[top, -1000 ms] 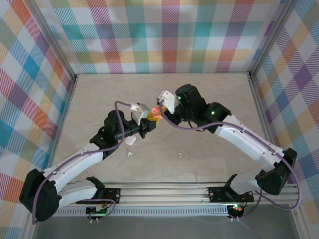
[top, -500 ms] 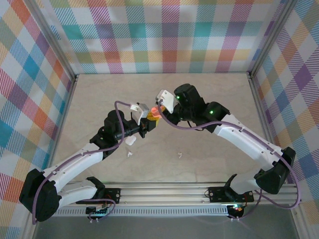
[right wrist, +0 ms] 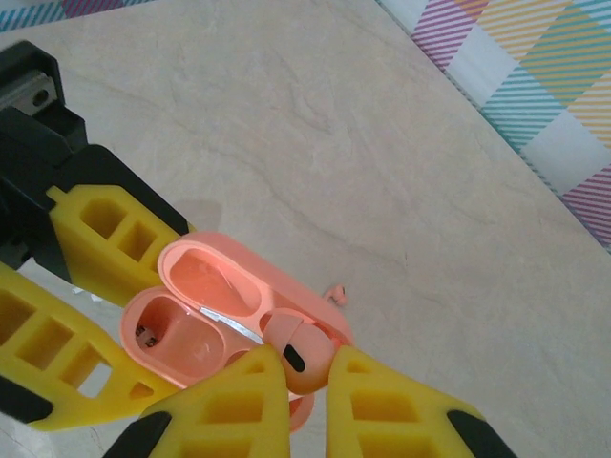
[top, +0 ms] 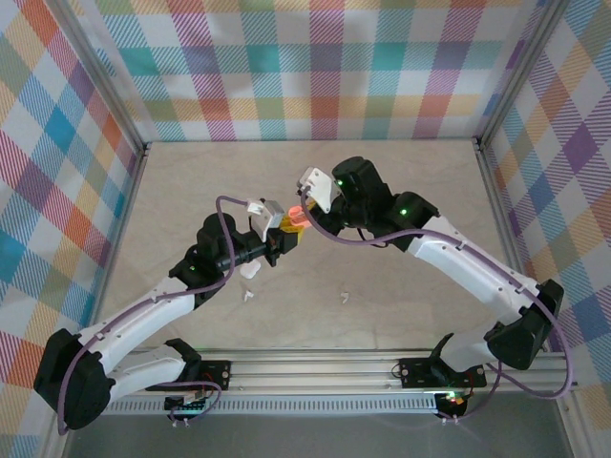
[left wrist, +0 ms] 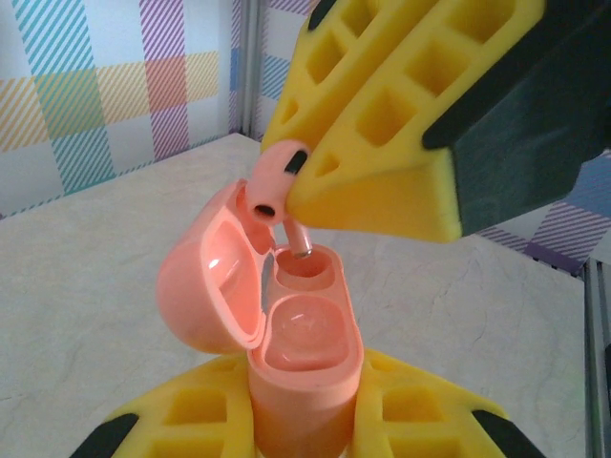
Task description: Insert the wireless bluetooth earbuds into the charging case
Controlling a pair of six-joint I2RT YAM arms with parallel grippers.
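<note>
My left gripper (left wrist: pixel 305 420) is shut on the salmon-pink charging case (left wrist: pixel 301 367), held upright above the table with its lid (left wrist: pixel 205 281) swung open to the left. My right gripper (right wrist: pixel 305 367) is shut on a pink earbud (right wrist: pixel 307 355) directly over the case (right wrist: pixel 181 324). In the left wrist view the earbud (left wrist: pixel 272 176) hangs from the right fingers (left wrist: pixel 382 114), and its metal stem tip sits at the mouth of the far socket. The near socket is empty. A second pink earbud (right wrist: pixel 336 294) lies on the table beyond. Both grippers meet mid-table (top: pixel 294 218).
A white case (top: pixel 250 270) lies under the left arm. Two white earbuds (top: pixel 247 295) (top: pixel 343 297) rest on the table nearer the bases. Plaid walls with aluminium posts close in three sides, and a rail (top: pixel 315 367) runs along the near edge.
The right gripper has risen slightly over the case with the earbud in it. The left arm holds the case almost still.
</note>
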